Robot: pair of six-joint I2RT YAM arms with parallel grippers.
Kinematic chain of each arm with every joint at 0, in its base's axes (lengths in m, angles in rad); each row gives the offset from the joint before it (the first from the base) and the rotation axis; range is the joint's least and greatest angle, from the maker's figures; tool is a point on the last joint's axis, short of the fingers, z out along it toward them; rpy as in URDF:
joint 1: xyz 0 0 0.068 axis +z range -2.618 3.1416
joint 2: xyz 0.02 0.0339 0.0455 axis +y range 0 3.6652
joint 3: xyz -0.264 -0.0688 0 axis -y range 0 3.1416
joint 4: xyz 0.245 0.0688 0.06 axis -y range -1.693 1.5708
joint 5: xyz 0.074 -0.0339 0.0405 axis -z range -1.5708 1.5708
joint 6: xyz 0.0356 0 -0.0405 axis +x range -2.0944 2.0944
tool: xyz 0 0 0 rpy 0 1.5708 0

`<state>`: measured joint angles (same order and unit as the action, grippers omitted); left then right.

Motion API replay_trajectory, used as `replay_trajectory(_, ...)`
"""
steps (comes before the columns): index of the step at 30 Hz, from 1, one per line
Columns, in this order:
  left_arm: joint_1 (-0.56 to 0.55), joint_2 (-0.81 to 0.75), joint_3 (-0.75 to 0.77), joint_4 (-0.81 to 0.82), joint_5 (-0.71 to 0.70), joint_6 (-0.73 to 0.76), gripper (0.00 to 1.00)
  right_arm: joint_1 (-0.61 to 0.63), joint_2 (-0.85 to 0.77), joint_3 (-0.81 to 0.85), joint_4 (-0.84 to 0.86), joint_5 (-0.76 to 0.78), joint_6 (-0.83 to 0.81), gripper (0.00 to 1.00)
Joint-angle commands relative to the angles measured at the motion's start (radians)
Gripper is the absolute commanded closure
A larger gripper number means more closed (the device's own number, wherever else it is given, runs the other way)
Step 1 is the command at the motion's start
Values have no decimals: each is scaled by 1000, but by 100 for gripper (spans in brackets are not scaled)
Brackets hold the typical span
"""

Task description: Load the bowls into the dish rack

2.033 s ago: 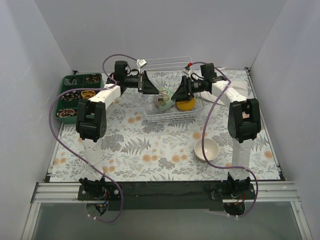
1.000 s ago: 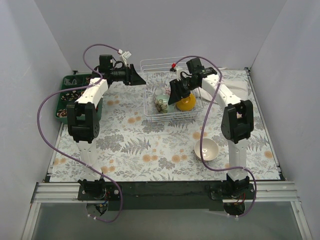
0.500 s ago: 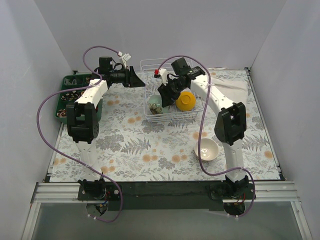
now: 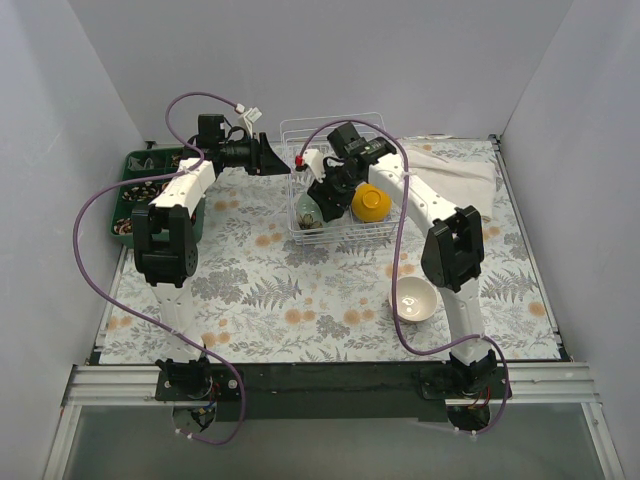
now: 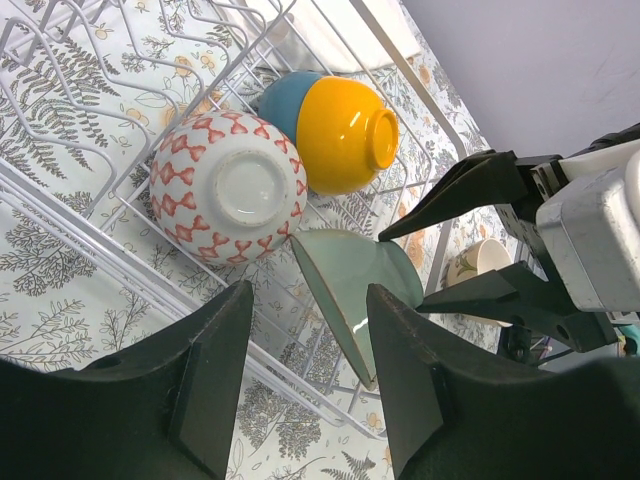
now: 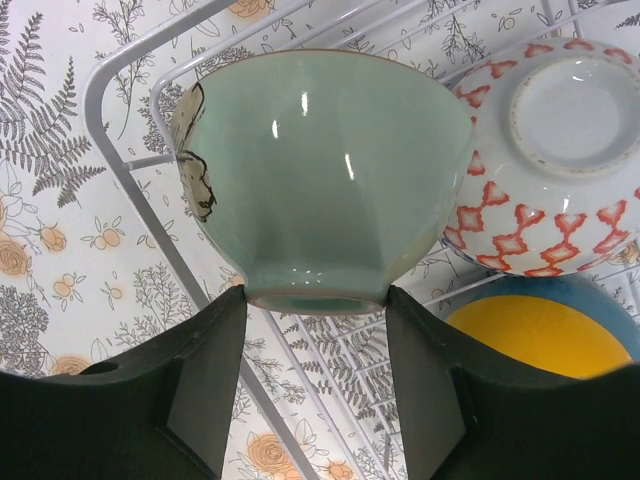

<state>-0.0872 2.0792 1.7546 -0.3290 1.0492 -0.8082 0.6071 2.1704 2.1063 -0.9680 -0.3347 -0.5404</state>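
Note:
The white wire dish rack [image 4: 345, 232] stands at the table's back. In the left wrist view it holds a red-patterned bowl [image 5: 228, 185], an orange-yellow bowl [image 5: 340, 130] and a teal-blue bowl [image 5: 283, 100] lying on their sides. My right gripper [image 4: 322, 192] is inside the rack. It is shut on the foot of the pale green bowl [image 6: 320, 170], which tilts on its edge at the rack's front left. My left gripper [image 4: 275, 158] is open and empty, just outside the rack's left side. A white bowl [image 4: 414, 298] sits on the table near the right arm.
A dark green compartment tray [image 4: 150, 190] with small items sits at the far left. A white folded cloth [image 4: 455, 165] lies at the back right. A red-patterned bowl edge [image 6: 190, 150] shows behind the green bowl. Grey walls close in three sides.
My right gripper has moved a little left in the rack with the pale green bowl. My left gripper pulled back out of the rack to the left, then stayed still.

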Motion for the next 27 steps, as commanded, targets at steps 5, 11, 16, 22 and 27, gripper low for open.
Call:
replay_trajectory(5, 4, -110, 3, 5, 8, 10, 51, 13, -50, 55, -64, 40, -78, 66)
replay_trajectory(11, 4, -113, 3, 16, 6, 7, 50, 17, -66, 93, -92, 31, -185, 65)
replay_trajectory(16, 4, -125, -13, 18, 8, 9, 51, 42, -64, 135, -97, 34, -243, 64)
replay_trajectory(22, 4, -134, -33, 15, 15, 9, 50, 48, -69, 136, -95, 36, -263, 62)
replay_trajectory(27, 4, -131, -33, 18, 15, 7, 50, 52, -70, 118, -90, 3, -270, 63)
